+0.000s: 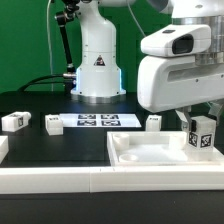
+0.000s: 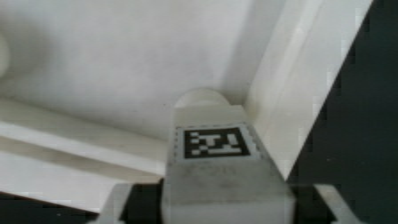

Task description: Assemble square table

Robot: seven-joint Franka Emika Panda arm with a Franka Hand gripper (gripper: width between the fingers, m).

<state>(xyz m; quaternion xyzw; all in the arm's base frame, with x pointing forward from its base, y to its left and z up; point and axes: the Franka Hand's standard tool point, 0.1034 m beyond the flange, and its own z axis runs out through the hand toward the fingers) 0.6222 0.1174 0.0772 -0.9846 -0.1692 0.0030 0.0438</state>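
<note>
Your gripper (image 1: 200, 120) clenches a leg (image 1: 202, 136) upright at the top's (image 1: 140, 155) corner, on the exterior view's right. You see three other legs (image 1: 52, 124) lying apart on the table (image 1: 40, 105).

No readable lettering, it seems; only a coded tag (image 2: 217, 143) on the leg (image 2: 210, 105).

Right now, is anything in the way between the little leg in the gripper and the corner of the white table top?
No, nothing I can see. The leg is between the fingers of the gripper, right at the table top's inner corner, with only bare white surface beside it. The other legs stand outside the table top.
</note>
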